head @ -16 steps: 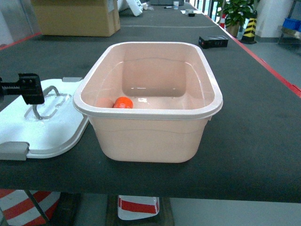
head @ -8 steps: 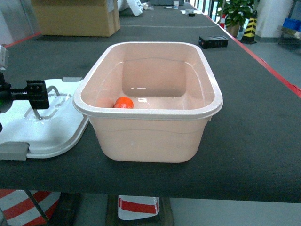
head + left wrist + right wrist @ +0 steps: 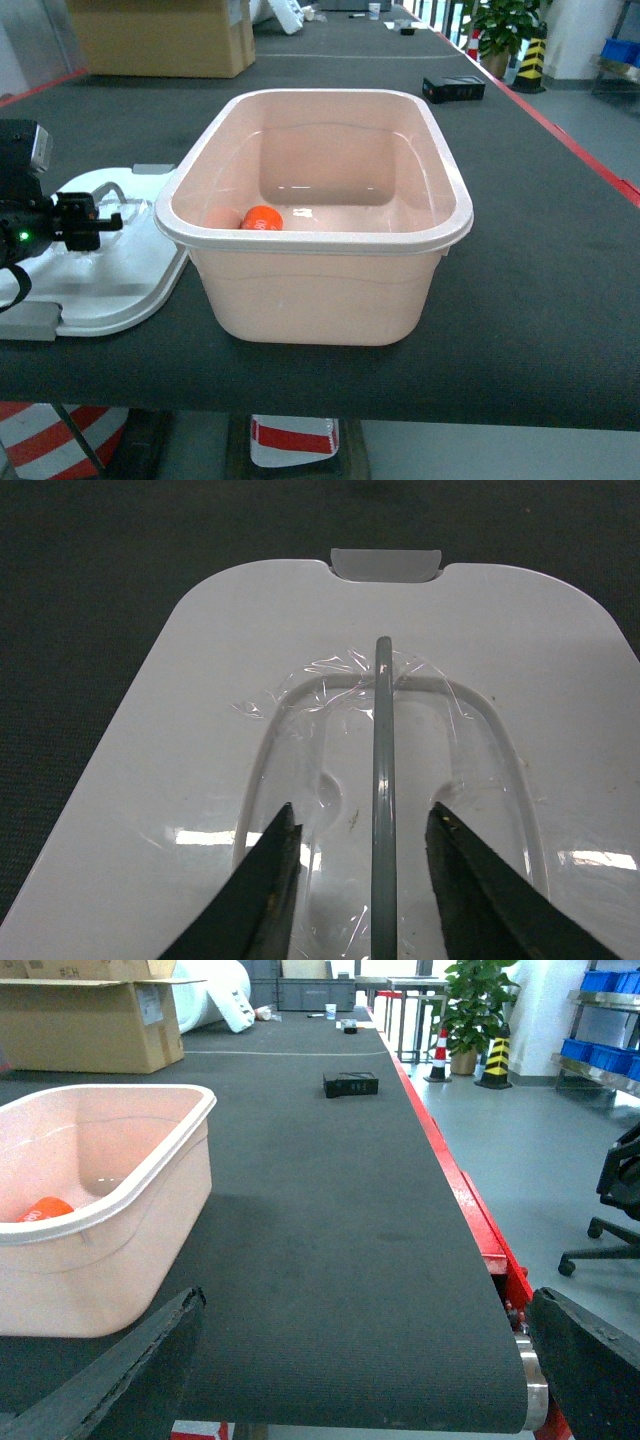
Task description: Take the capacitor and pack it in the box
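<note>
Capacitor [image 3: 262, 218] in box [image 3: 440, 235], print unreadable | left gripper [image 3: 365, 855] closing astride lid handle [image 3: 383, 740] | right gripper [image 3: 360, 1385] wide

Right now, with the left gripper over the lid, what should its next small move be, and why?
Probably ease the left gripper down and close on the lid's grey handle. Its closing fingers already straddle the upright handle bar, the orange capacitor lies inside the pink box, and the white lid lies on the table beside the box.

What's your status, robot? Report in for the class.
Left gripper closing, straddling lid handle. Right gripper open, idle. Orange capacitor in box. Nothing obstructing.
</note>
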You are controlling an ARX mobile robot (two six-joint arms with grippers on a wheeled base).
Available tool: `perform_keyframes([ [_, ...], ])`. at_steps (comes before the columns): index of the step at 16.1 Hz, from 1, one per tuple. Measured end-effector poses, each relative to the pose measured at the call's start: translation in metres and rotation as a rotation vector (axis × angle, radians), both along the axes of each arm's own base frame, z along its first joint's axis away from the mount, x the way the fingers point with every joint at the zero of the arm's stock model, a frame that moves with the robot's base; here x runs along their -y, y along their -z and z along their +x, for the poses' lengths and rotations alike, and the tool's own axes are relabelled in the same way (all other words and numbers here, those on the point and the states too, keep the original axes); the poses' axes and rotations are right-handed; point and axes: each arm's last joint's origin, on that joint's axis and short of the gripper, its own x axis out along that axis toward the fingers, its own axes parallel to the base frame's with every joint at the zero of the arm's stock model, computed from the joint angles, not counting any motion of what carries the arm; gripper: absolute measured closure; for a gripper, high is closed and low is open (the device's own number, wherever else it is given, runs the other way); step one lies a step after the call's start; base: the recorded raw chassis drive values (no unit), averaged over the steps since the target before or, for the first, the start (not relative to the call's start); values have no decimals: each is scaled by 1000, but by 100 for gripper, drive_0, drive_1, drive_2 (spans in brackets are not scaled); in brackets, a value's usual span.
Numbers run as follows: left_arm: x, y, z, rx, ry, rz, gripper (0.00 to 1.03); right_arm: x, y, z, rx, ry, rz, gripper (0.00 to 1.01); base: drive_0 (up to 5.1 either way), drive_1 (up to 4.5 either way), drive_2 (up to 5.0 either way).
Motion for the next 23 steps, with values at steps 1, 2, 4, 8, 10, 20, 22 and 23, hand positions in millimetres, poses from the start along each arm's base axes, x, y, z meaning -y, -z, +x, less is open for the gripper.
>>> perform_keyframes([
  [1,0,0,0,5,0,1,78,0,0,0,0,0,0,3,0,0,0],
  [2,0,0,0,4,0,2,90,0,0,0,0,0,0,3,0,0,0],
  [4,1,-1,-2,3,1,4,101,0,0,0,0,0,0,3,0,0,0],
  [8,-3,-28,-25,31,-34,-9,101,0,0,0,0,0,0,3,0,0,0],
  [10,-14,-149,-47,249,-87,18,101,0,0,0,0,0,0,3,0,0,0],
  [20,173,-205,-95,286,86,-160,101,0,0,0,0,0,0,3,0,0,0],
  [22,201,-189,-92,246,86,-162,101,0,0,0,1,0,0,3,0,0,0],
  [23,210,-182,-90,229,88,-162,101,0,0,0,0,0,0,3,0,0,0],
])
